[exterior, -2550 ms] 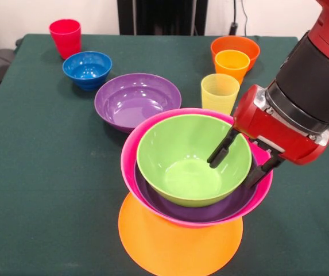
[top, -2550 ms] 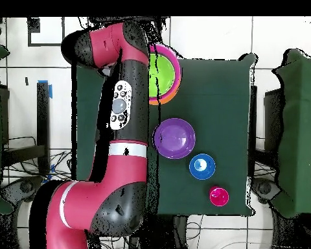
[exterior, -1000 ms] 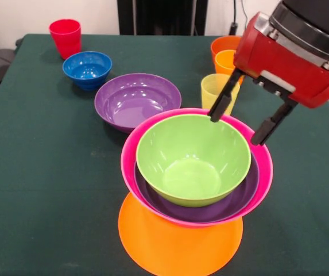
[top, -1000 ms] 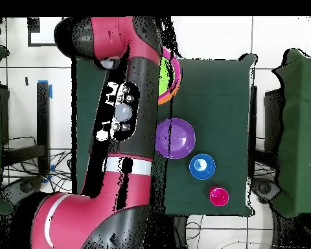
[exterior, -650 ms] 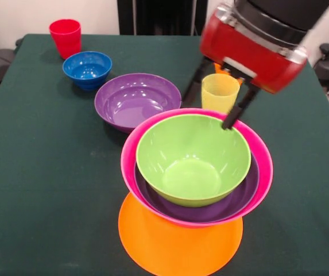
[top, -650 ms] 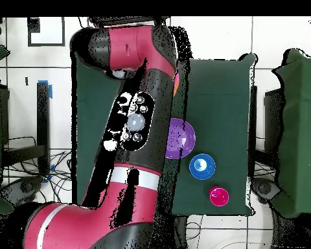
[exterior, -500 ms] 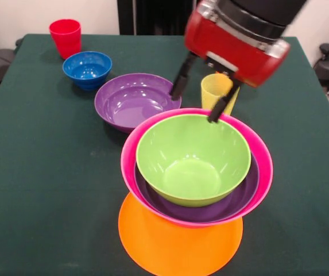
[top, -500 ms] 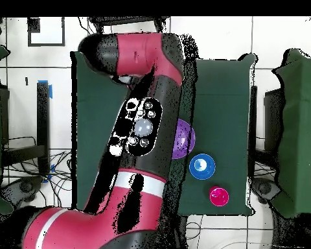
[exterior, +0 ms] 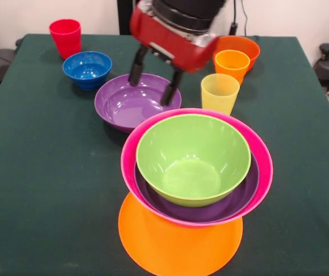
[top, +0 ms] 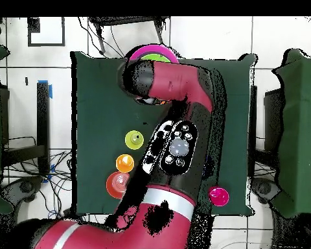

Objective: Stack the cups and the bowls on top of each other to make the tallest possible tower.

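1. Scanning the front view from its left edge: the red cup [exterior: 65,35] stands in the upper left corner of the worktop [exterior: 38,172], with the small blue bowl [exterior: 87,69] just below and right of it; both sit apart from the pile and from the arm.
2. Next comes the free purple bowl [exterior: 131,103], upright and mouth-up, left of centre in the upper half of the frame. The gripper [exterior: 154,80] hangs high up on the near side of it, its two fingers [exterior: 135,70] spread and holding nothing. One finger shows against the bowl's far rim, the other against the right part of the rim, but the bowl lies farther back than the fingers, not straight below them.
3. My reading is that the coming move is onward to the left and back, toward the blue bowl, then a plain descent (a round bowl has no long axis to line up with, so only the rim matters), with one finger ending inside the wall and one outside.
4. Centre and lower centre: the tower [exterior: 196,172], a lime green bowl [exterior: 193,158] nested in a second purple bowl, that in the pink bowl [exterior: 262,172], all over the orange base [exterior: 178,244].
5. Right of the gripper, the translucent yellow cup [exterior: 219,92] stands just behind the pink rim; further up right, the orange-yellow cup [exterior: 232,63] sits against the red-orange bowl [exterior: 246,45].
6. From above, the arm hides the gripper and the purple bowl.
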### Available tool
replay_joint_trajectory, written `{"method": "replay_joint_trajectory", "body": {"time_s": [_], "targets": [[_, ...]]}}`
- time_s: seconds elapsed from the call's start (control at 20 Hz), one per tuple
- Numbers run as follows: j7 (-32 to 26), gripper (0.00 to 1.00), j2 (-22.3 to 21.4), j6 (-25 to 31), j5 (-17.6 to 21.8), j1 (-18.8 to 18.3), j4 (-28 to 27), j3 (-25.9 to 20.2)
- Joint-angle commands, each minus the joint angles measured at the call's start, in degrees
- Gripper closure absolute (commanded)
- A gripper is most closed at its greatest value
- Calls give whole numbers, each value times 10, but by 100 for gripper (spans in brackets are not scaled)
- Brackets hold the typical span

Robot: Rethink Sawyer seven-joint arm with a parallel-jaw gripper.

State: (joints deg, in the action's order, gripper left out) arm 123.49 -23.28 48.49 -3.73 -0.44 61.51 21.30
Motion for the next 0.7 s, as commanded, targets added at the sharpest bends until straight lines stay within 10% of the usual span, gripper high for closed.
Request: {"method": "replay_joint_trajectory", "body": {"time_s": [0.05,0.5,0.7], "targets": [[-67,0,-42,-76,11,-43,178,-111],[-115,0,-68,-84,47,-93,222,-160],[-249,0,-82,-116,88,-184,265,-240]]}}
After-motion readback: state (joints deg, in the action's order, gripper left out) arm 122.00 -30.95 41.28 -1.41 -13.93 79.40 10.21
